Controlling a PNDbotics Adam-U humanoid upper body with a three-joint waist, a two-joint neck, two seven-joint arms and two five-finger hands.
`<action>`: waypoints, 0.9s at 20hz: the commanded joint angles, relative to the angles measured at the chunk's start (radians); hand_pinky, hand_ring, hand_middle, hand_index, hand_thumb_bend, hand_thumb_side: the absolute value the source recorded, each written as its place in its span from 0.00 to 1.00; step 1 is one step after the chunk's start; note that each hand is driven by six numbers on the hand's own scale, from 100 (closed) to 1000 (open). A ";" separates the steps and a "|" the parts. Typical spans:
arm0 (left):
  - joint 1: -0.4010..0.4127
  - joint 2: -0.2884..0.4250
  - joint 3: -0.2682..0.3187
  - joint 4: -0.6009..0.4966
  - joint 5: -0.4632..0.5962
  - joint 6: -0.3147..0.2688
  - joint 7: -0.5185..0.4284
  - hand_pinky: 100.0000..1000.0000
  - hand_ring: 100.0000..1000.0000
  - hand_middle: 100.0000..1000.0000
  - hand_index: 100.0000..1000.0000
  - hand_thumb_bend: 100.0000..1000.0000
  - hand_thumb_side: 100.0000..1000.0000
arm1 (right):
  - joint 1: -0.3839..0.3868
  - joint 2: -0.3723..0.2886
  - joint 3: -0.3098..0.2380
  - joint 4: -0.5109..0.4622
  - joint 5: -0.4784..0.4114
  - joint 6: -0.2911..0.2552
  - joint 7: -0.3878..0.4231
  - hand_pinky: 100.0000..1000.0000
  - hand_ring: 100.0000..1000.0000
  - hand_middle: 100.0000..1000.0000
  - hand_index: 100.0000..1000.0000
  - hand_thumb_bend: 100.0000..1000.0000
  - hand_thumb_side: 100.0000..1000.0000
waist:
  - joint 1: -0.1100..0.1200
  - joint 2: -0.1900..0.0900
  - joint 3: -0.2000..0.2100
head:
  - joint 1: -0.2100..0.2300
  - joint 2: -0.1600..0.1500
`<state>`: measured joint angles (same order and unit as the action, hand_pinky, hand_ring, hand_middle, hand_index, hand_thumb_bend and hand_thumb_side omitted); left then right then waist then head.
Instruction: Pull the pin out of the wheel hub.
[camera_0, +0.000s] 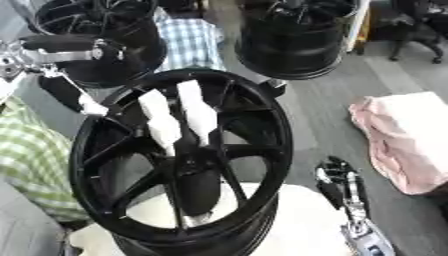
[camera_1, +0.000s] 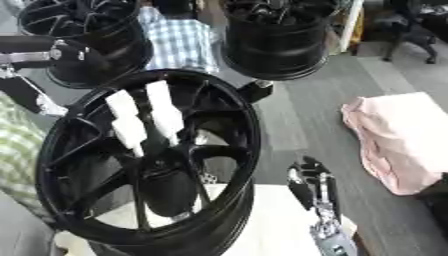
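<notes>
Black alloy is filling the middle of both views: the wheel hub (camera_0: 184, 160) is standing tilted on its rim on a pale table (camera_0: 306, 220), its open face turned toward the camera. Two chunky white pegs (camera_0: 179, 117) are standing out of the wheel near its centre; whether one of them belongs to the pin cannot be told, and no pin is standing out anywhere else as a separate part. The left hand (camera_0: 92, 106) is reaching in from the upper left, its arm of silver joints above it, and a pale fingertip is sitting at the wheel's upper left rim; whether its fingers are curled or straight cannot be told, nor whether it is truly touching the rim or just beside it. The right hand (camera_1: 313, 187) is resting idle near the lower right, dark fingers pointing up and relaxed, spread apart and holding nothing, clear of the wheel. Judging from this, the pull is not yet looking done: nothing is being carried away from the hub, and neither hand is at its centre. What seems left is nearly everything, namely finding the pin, closing on it and drawing it out. More black wheels (camera_0: 293, 37) are standing behind, and a pink cloth (camera_0: 402, 140) is lying on the floor to the right.
</notes>
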<state>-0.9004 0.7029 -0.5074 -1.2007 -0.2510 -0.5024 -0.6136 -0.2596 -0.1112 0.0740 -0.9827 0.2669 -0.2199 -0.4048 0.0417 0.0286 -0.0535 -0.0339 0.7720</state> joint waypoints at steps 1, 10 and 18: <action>-0.033 -0.001 -0.012 0.017 -0.014 -0.331 -0.293 0.86 0.83 0.83 0.90 0.30 0.22 | -0.012 -0.007 0.001 -0.009 0.006 -0.004 0.000 0.71 0.70 0.66 0.81 0.00 0.43 | 0.001 -0.013 -0.002 | 0.000 -0.002; -0.043 -0.045 -0.034 0.095 -0.074 -0.400 -0.293 0.86 0.83 0.82 0.89 0.27 0.17 | -0.016 -0.005 0.005 -0.013 0.009 -0.008 0.004 0.71 0.70 0.66 0.81 0.00 0.43 | 0.004 -0.007 -0.010 | 0.005 -0.002; -0.051 -0.073 -0.041 0.129 -0.099 -0.405 -0.293 0.86 0.83 0.82 0.89 0.28 0.16 | -0.019 -0.006 0.008 -0.015 0.011 -0.010 0.008 0.71 0.70 0.66 0.81 0.00 0.43 | 0.007 -0.004 -0.016 | 0.011 -0.002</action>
<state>-0.9255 0.6159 -0.5452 -1.0701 -0.3466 -0.5551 -0.5609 -0.2637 -0.1103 0.0803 -0.9829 0.2701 -0.2255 -0.3990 0.0500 0.0320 -0.0680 -0.0273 0.7720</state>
